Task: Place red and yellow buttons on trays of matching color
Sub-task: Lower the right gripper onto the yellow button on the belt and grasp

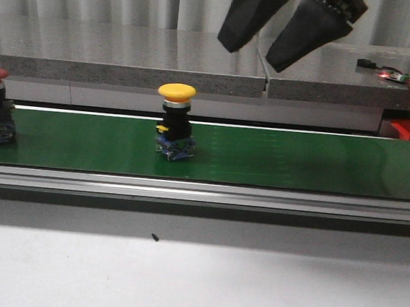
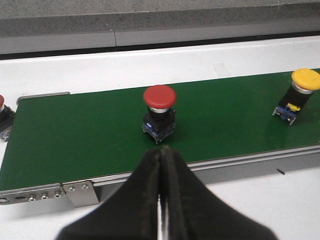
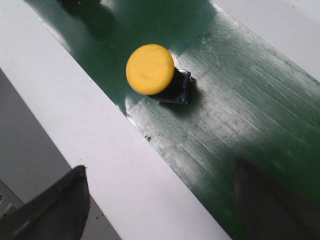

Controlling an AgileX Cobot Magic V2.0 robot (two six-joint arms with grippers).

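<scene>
Now the yellow button [image 1: 174, 120] stands upright on the green belt [image 1: 299, 159], centre-left of the front view, below and left of the right gripper [image 1: 269, 49], which hangs wide open and empty.

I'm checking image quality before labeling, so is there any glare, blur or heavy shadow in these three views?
Front view: evenly lit, the yellow button sharp, the right tool dark overhead. Left wrist view: the red button is clear; the shut left tool is blurred. Right wrist view: pale glare streaks the green belt.
</scene>
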